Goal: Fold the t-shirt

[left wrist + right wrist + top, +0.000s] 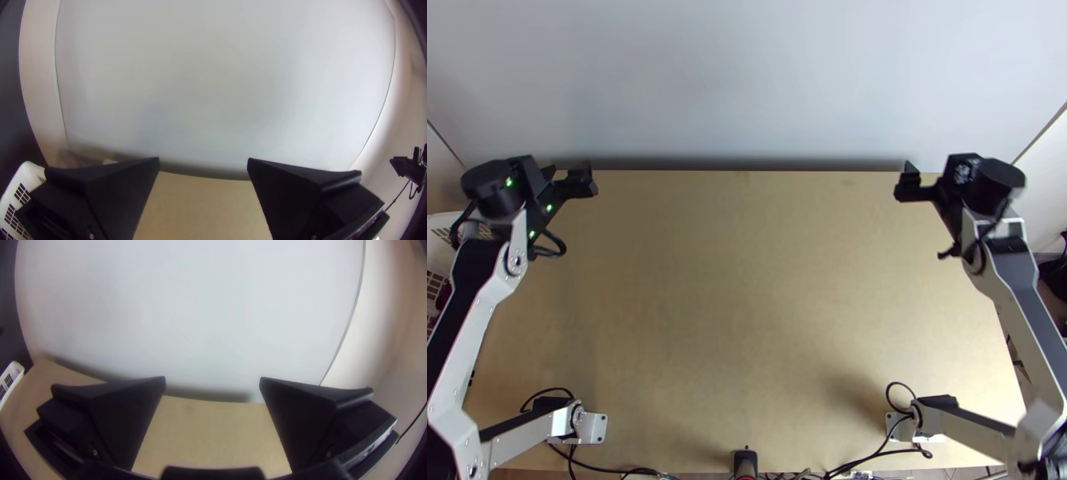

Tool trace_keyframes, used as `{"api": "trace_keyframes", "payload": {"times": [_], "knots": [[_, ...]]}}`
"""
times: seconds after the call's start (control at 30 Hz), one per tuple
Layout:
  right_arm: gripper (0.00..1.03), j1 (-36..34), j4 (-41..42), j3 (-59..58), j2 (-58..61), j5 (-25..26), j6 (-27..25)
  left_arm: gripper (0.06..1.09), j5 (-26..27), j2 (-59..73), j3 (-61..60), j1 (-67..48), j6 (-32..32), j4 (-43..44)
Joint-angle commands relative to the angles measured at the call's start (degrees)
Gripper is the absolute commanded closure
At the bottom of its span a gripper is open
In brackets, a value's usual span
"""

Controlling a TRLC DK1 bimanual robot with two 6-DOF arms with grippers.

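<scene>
Light wooden desk (747, 320) is sitting below a white wall (747, 80). Wide-fingered black left claw (203, 164) and matching right claw (212, 382) are hanging near desk's far corners, spread, pinching nothing. T-shirt: can't tell where it's lying. Both arms are moving; folding is needing it on desk first.
</scene>
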Motion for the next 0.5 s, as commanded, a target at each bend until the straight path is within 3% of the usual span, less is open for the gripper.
{"api": "trace_keyframes", "payload": {"times": [0.0,0.47], "knots": [[0.05,0.37,4.24,3.11,9.03,0.75,-0.06,0.12,-0.22,6.54,4.63,0.58,1.06,1.77],[0.05,3.89,4.41,0.82,9.65,2.6,1.79,0.12,-2.33,8.48,4.01,8.32,2.29,1.68]]}}
